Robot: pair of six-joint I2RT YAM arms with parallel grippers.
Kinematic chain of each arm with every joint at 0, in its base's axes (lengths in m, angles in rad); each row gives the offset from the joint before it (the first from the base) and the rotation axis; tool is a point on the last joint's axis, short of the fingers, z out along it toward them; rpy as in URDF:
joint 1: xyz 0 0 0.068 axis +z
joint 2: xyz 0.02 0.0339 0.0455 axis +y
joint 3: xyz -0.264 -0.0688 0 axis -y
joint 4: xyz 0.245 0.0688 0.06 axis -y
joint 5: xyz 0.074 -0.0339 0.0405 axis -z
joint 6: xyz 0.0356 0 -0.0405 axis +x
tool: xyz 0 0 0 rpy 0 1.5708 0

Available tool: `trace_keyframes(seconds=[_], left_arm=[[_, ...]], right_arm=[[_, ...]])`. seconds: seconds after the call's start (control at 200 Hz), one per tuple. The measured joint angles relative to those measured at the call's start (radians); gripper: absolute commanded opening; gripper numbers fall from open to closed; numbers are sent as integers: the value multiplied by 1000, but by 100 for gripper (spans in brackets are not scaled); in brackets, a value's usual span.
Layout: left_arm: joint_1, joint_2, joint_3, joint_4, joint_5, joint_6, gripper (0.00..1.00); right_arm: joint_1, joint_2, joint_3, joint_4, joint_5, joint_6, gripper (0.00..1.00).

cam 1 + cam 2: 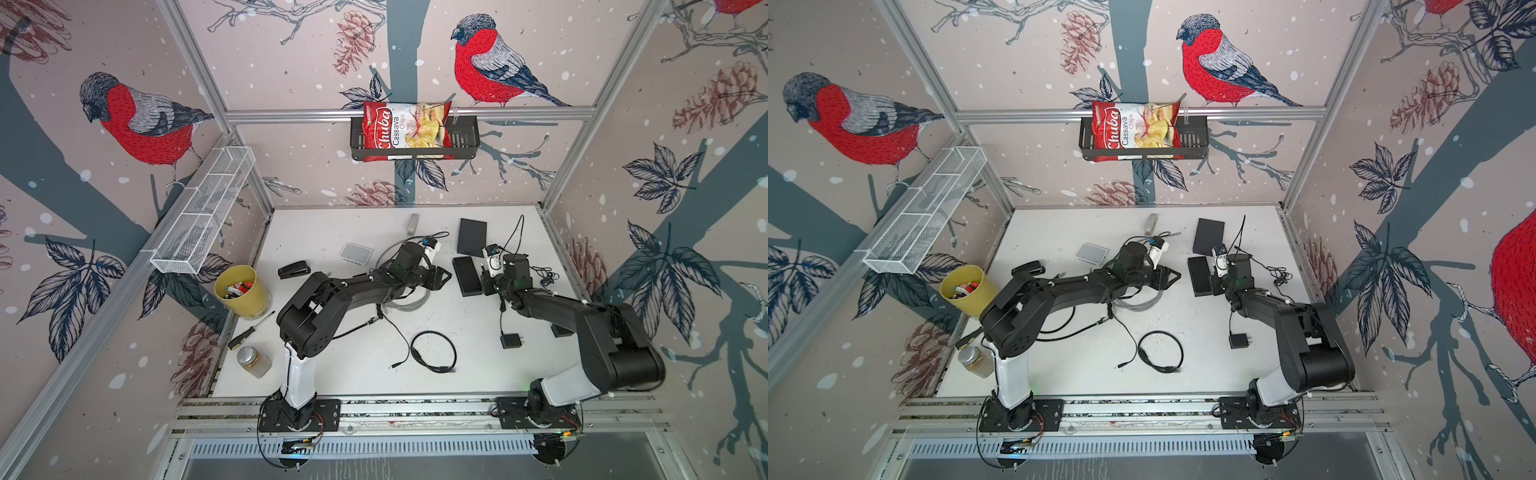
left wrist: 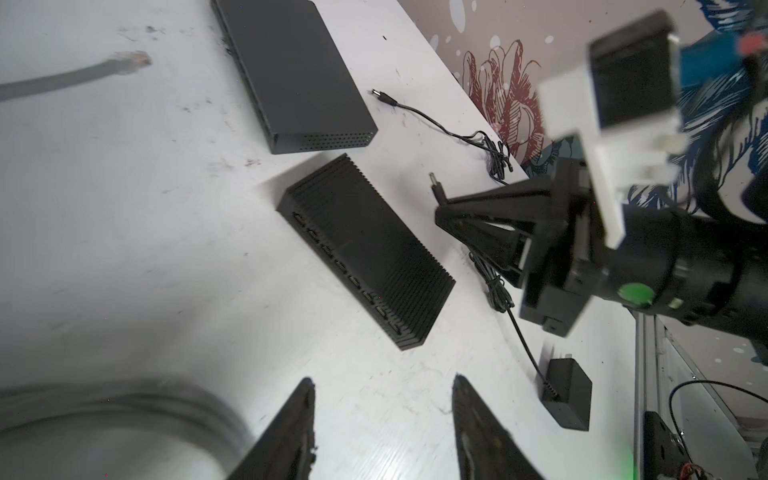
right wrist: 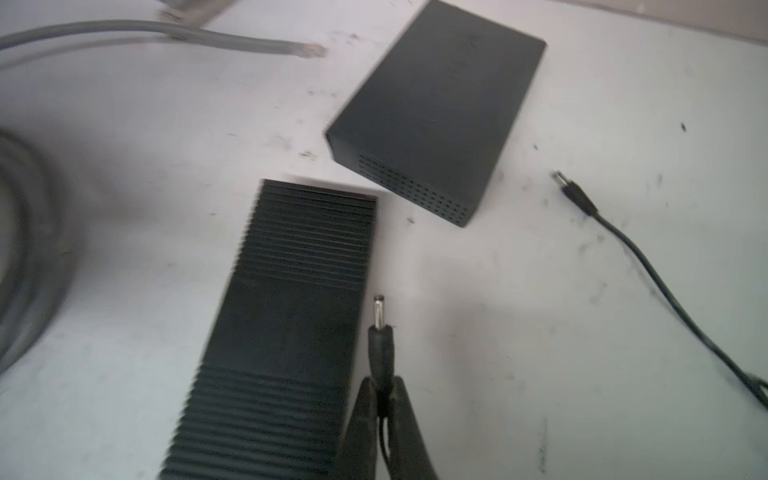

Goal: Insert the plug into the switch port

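Matt black ribbed plastic switch (image 3: pixel 286 324), shiny metal-tipped plug (image 3: pixel 380 345) (matt dark sleeve), scuffed white table (image 3: pixel 540 311).

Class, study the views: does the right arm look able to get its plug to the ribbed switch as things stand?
Probably yes. The right pincer, shut on the barrel plug, is right beside the ribbed switch, nothing between them. The left pincer is open and apart from it.

Center right: black ribbed switch (image 1: pixel 468 276) flat on white table (image 1: pixel 332 374), right gripper (image 1: pixel 485 276) just beside it, left gripper (image 1: pixel 446 276) near its other side. Chips bag (image 1: pixel 405 129) top center.
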Motion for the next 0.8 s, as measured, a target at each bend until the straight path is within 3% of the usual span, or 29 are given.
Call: trace_keyframes(seconds=[0.38,0.801], left_arm=[[-38,158,95,2,-8,-106,55],[-40,168,49,24,-26,-159,55]], right_arm=[[-5,127,115,-84,-26,59,2],[86,151,180,-159,-97,-18,2]])
